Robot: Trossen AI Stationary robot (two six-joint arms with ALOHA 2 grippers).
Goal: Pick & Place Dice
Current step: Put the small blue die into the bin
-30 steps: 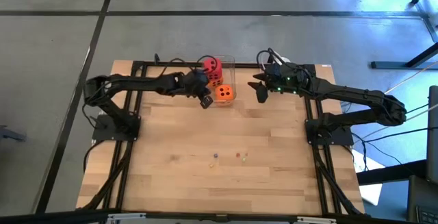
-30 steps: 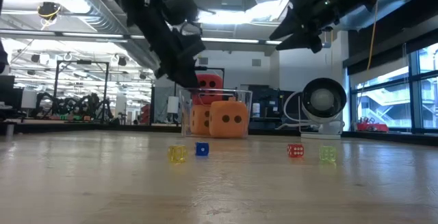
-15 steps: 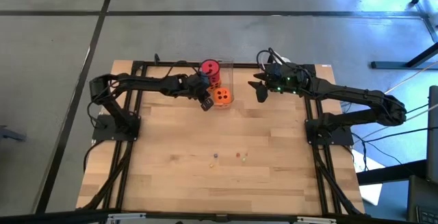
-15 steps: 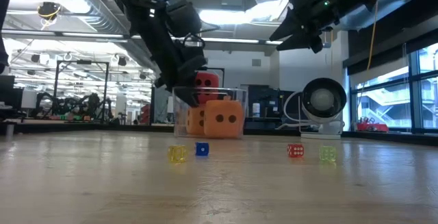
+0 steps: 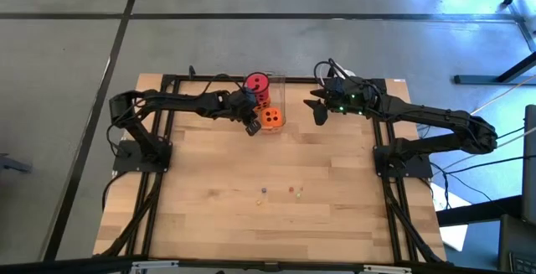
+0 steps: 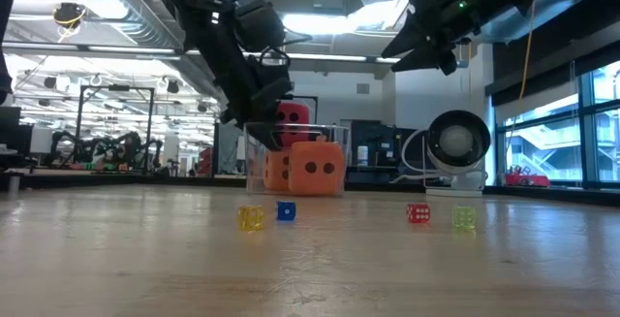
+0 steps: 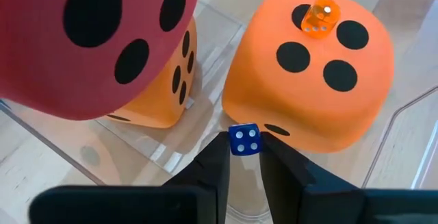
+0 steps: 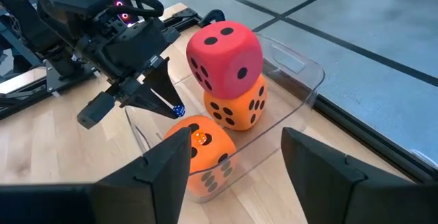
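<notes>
The left gripper (image 7: 243,157) is clamped on a tiny blue die (image 7: 243,140) just over the clear container (image 8: 291,70), where the red die (image 8: 224,56), two orange dice (image 8: 236,107) and a tiny orange die (image 7: 319,17) already sit. Four small dice (image 6: 251,217) still lie on the table (image 5: 335,207), well apart from it. The right gripper (image 8: 236,157) hangs spread open beside the container; the container's far corners are cut off in the left wrist view.

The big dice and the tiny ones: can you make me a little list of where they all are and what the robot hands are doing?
red die: stacked on an orange die inside the clear container
second orange die: in the container, tiny orange die on top
left gripper: pinching a tiny blue die at the container
right gripper: open, raised beside the container
table: four tiny dice left
</notes>
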